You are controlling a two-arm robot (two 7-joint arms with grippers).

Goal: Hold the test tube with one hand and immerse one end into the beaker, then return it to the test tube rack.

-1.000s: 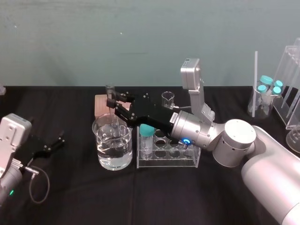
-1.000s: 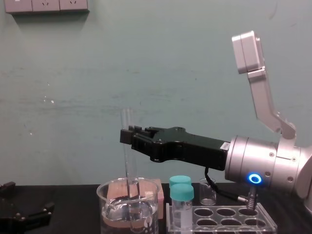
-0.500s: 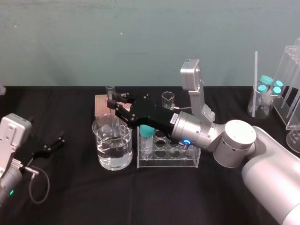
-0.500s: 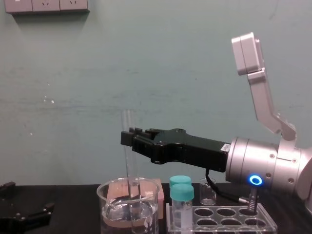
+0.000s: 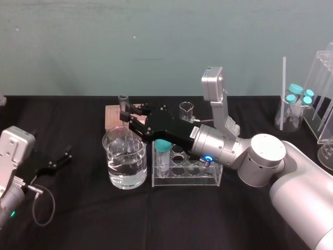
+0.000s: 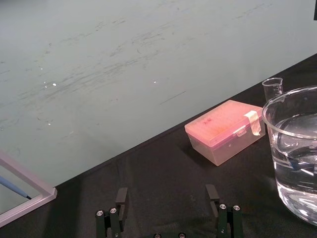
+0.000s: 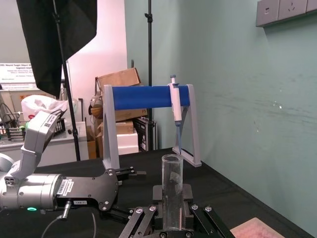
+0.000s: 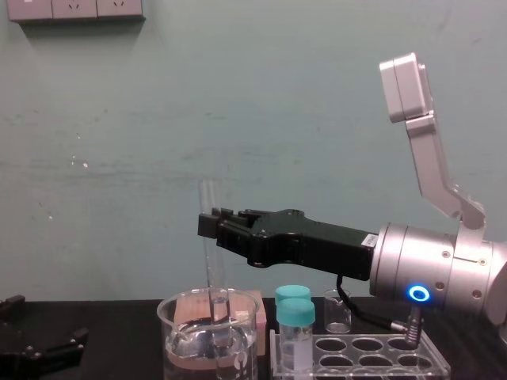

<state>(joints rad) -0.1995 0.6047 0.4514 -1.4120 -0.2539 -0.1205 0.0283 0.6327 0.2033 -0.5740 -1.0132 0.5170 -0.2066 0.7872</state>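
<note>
- Head view: the right gripper (image 5: 125,111) pinches the test tube (image 5: 123,102) upright over the beaker (image 5: 125,167). The test tube rack (image 5: 187,176) stands just right of the beaker, and the left gripper (image 5: 63,157) rests well apart at the left.
- Chest view: the test tube's lower end sits below the beaker's rim, midway between its side walls.
- Left wrist view: the left gripper's jaws stand spread, with a pink box (image 6: 224,130) beyond.
- Right wrist view: the test tube stands clamped.

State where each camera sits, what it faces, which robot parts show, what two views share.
Head: high, looking down; left gripper idle, right gripper holding the test tube in the beaker.
Chest: low, looking across the table; right gripper side-on.
Left wrist: behind the open left gripper, facing the beaker and pink box.
Right wrist: behind the right gripper, facing the left arm.
Head and chest share the test tube rack.
</note>
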